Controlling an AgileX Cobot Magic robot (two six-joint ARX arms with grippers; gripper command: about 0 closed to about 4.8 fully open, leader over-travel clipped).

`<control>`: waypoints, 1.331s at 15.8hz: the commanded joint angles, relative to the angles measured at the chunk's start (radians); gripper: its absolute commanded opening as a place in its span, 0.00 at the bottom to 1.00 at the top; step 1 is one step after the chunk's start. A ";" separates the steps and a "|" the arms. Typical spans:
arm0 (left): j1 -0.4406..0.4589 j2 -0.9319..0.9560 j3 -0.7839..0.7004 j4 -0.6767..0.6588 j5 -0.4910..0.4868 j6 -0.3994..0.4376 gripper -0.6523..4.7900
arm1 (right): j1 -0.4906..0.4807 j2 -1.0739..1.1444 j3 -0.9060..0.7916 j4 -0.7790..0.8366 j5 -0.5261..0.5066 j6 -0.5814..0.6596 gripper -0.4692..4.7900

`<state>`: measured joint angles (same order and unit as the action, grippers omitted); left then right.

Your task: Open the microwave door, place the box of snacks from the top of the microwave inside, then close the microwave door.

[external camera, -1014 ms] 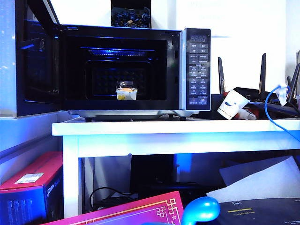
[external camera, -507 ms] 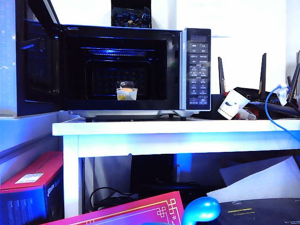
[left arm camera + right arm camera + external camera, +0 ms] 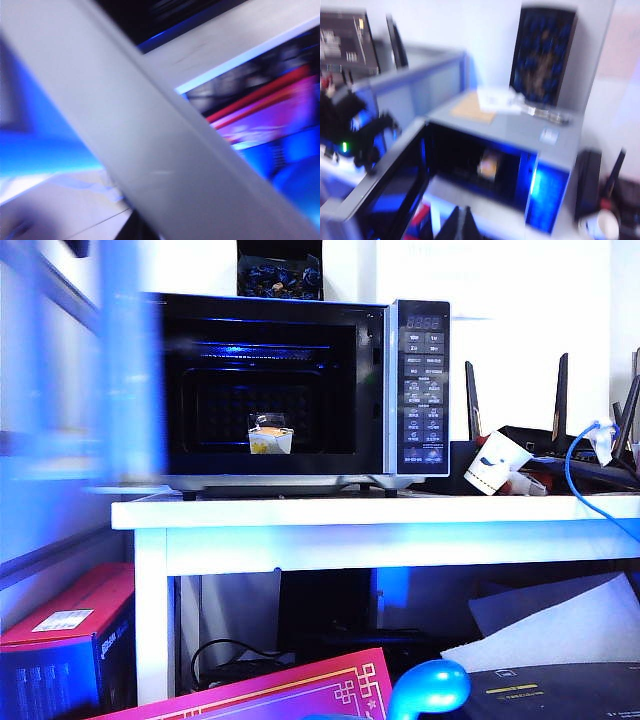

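Note:
The black microwave (image 3: 300, 320) stands on the white table, its cavity lit blue. The box of snacks (image 3: 270, 436) sits inside on the cavity floor and shows as a pale blur (image 3: 488, 167) in the right wrist view. The microwave door (image 3: 125, 380) is a motion-blurred pale band at the oven's left, partly swung in. Its pale edge (image 3: 150, 130) fills the left wrist view, with the left gripper (image 3: 135, 231) a dark tip right behind it. The right gripper (image 3: 461, 224) hovers above and in front of the oven, fingertips together, holding nothing. Only the tip of the left gripper shows in the exterior view.
A dark box with blue markings (image 3: 280, 275) stands on the microwave's top. A white paper cup (image 3: 497, 465), black routers (image 3: 560, 440) and a blue cable lie on the table (image 3: 380, 512) to the right. Red boxes (image 3: 70, 630) sit below.
The door, wide open before, has swung in toward the oven and is now blurred by motion. The box of snacks has stayed in place inside.

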<state>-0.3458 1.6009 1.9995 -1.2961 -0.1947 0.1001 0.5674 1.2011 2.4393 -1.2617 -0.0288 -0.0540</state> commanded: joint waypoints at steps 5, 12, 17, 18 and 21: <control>-0.002 0.004 0.002 0.104 0.291 0.002 0.11 | 0.002 0.022 0.002 -0.116 -0.016 -0.029 0.08; -0.107 0.064 0.002 0.255 0.443 0.016 0.11 | 0.002 0.060 0.001 -0.117 -0.060 -0.029 0.08; -0.158 0.146 0.003 0.386 0.444 0.014 0.11 | 0.002 0.062 0.001 -0.101 -0.060 -0.029 0.08; -0.164 0.168 0.003 0.420 0.443 0.004 0.11 | 0.002 0.066 0.001 -0.101 -0.060 -0.028 0.08; -0.164 0.211 0.003 0.517 0.443 -0.004 0.11 | 0.002 0.078 0.001 -0.117 -0.060 -0.025 0.08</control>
<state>-0.5083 1.8103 1.9991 -0.8307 0.2436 0.0994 0.5682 1.2781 2.4355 -1.3834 -0.0841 -0.0792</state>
